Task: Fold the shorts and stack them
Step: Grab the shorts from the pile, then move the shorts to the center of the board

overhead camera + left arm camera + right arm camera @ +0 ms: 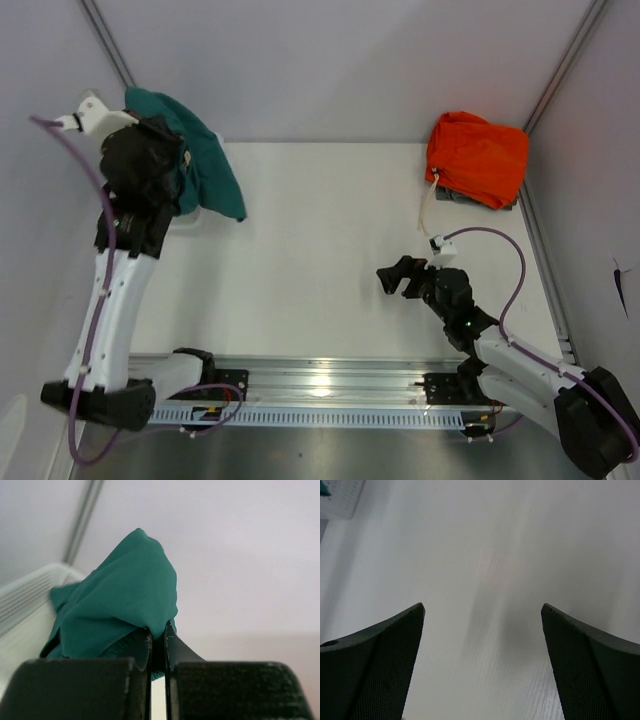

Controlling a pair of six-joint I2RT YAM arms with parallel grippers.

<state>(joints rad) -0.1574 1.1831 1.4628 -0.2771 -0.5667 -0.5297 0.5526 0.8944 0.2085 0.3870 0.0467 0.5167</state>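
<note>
- My left gripper [157,632] is hidden in the top view beneath my own wrist and forearm; only the wrist camera shows its jaws, pressed together on a fold of the shorts [122,600]
- The shorts [195,150] are a crumpled teal bunch hanging from my left gripper, high above the far left corner of the table [330,240], partly covered by my left arm; I cannot make out the waistband or the drawstring
- From above, the bunch's long axis runs diagonally from the far left towards the near right, its lowest tip pointing at the table's middle
- A white slotted surface [22,597] sits at the left edge of my left wrist view; I cannot tell what it is
- My right gripper [482,606] hangs over bare table, jaws spread wide and holding nothing
- An orange garment [478,158] lies bunched at the far right corner, well apart from the shorts, a pale cord [428,208] trailing from it
</note>
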